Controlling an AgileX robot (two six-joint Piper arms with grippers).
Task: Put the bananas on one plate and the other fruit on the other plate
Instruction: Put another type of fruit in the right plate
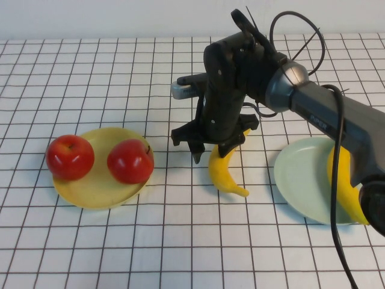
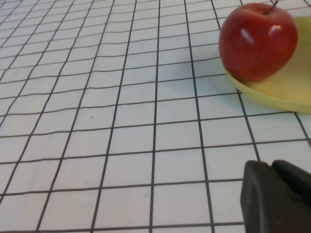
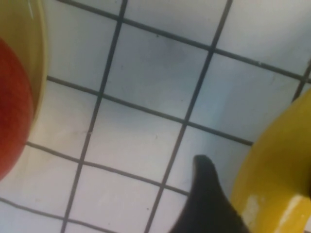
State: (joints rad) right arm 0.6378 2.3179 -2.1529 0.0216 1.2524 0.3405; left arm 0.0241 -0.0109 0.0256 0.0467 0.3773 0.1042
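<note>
Between the plates, the right tool [image 1: 212, 150], apparently spread, straddles a curved yellow banana [image 1: 225, 173]; left tool [image 2: 279, 199] parked.

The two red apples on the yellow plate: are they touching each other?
Apart. The high view shows bare yellow plate between the left apple and the right apple. The right end effector hovers over the loose banana.

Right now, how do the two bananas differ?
Place: the banana on the cloth lies on the checked tablecloth, between the plates; the banana on the plate rests on the pale green-blue plate.
Gripper: the right gripper hangs over the top end of the banana on the cloth; nothing is at the banana on the plate.
View: the right arm partly hides the banana on the plate.
Shared: both yellow and curved. Left gripper is parked near the yellow plate.
</note>
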